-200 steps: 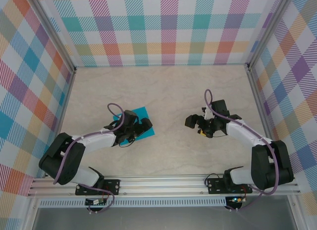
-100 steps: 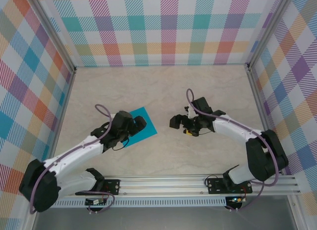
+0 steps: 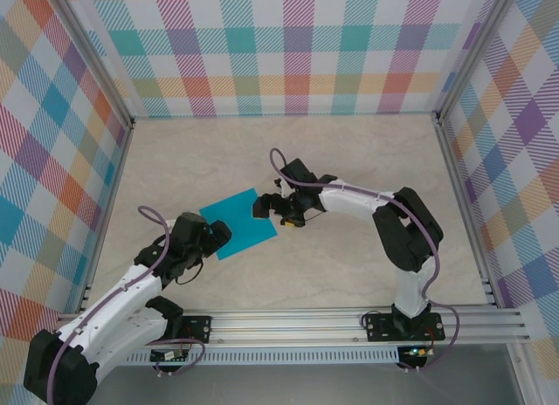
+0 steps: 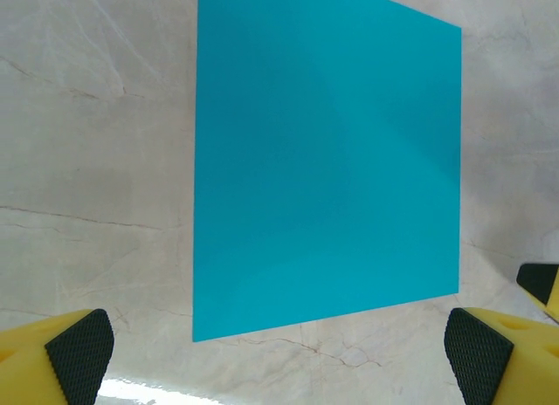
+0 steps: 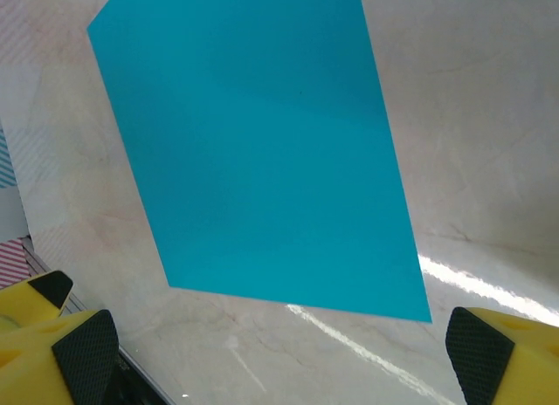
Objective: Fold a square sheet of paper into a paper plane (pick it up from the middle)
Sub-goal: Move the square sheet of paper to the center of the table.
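Note:
The square sheet of paper (image 3: pixel 239 224) is a plain teal-blue square lying flat and unfolded on the marble table, left of centre. My left gripper (image 3: pixel 218 236) sits at the sheet's near-left corner, open and empty. In the left wrist view the sheet (image 4: pixel 327 161) lies just ahead of the gripper (image 4: pixel 278 361), whose yellow fingers (image 4: pixel 74 353) stand wide apart. My right gripper (image 3: pixel 265 206) hovers at the sheet's right edge, also open. In the right wrist view the sheet (image 5: pixel 253 152) spreads ahead of that gripper (image 5: pixel 279 361), with nothing between its pads (image 5: pixel 476 353).
Plaid walls (image 3: pixel 288 47) close in the table on three sides. An aluminium rail (image 3: pixel 288 322) runs along the near edge. The right arm (image 3: pixel 367 200) stretches across the middle toward the sheet. Bare marble (image 3: pixel 349 152) lies behind and to the right.
The left gripper has drawn back off the sheet toward the near left, uncovering it. The right arm has swung left across the table to the sheet's right edge.

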